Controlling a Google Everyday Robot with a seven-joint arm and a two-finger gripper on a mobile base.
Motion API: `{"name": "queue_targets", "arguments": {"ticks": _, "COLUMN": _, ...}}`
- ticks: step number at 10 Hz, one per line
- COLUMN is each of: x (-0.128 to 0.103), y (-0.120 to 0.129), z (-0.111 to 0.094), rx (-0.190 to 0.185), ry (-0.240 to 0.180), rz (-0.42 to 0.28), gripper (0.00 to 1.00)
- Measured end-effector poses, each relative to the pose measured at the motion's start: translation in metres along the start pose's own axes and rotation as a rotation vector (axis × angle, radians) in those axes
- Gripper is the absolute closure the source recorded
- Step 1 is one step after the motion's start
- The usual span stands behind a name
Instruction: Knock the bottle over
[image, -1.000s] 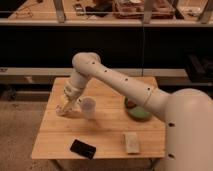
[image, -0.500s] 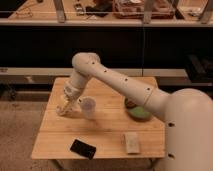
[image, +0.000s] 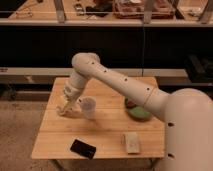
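My gripper (image: 66, 104) hangs low over the left part of the wooden table (image: 107, 132), at the end of the white arm that reaches in from the right. A small pale shape (image: 61, 110) lies at its tip on the table. It looks like the bottle, but I cannot tell whether it is upright or lying, because the gripper partly covers it. The translucent plastic cup (image: 88, 107) stands upright just right of the gripper.
A green bowl (image: 138, 113) sits at the right of the table, partly behind my arm. A black flat object (image: 82, 148) lies near the front edge and a tan block (image: 131, 142) at the front right. Dark shelving stands behind the table.
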Motion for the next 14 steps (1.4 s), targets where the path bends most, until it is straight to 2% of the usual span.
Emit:
{"name": "queue_targets", "arguments": {"ticks": 3, "x": 0.003, "y": -0.006, "z": -0.011, "rx": -0.001, "ry": 0.000, "rz": 0.000, "gripper": 0.60}}
{"name": "queue_targets", "arguments": {"ticks": 8, "x": 0.022, "y": -0.047, "z": -0.084, "rx": -0.003, "ry": 0.002, "rz": 0.003, "gripper": 0.60}}
{"name": "queue_targets", "arguments": {"ticks": 12, "x": 0.024, "y": -0.049, "z": -0.087, "rx": -0.006, "ry": -0.001, "rz": 0.004, "gripper": 0.60}}
{"name": "queue_targets", "arguments": {"ticks": 13, "x": 0.024, "y": -0.046, "z": -0.087, "rx": -0.024, "ry": -0.012, "rz": 0.008, "gripper": 0.60}}
{"name": "queue_targets", "arguments": {"ticks": 14, "x": 0.031, "y": -0.037, "z": -0.093, "rx": -0.083, "ry": -0.024, "rz": 0.013, "gripper": 0.60}}
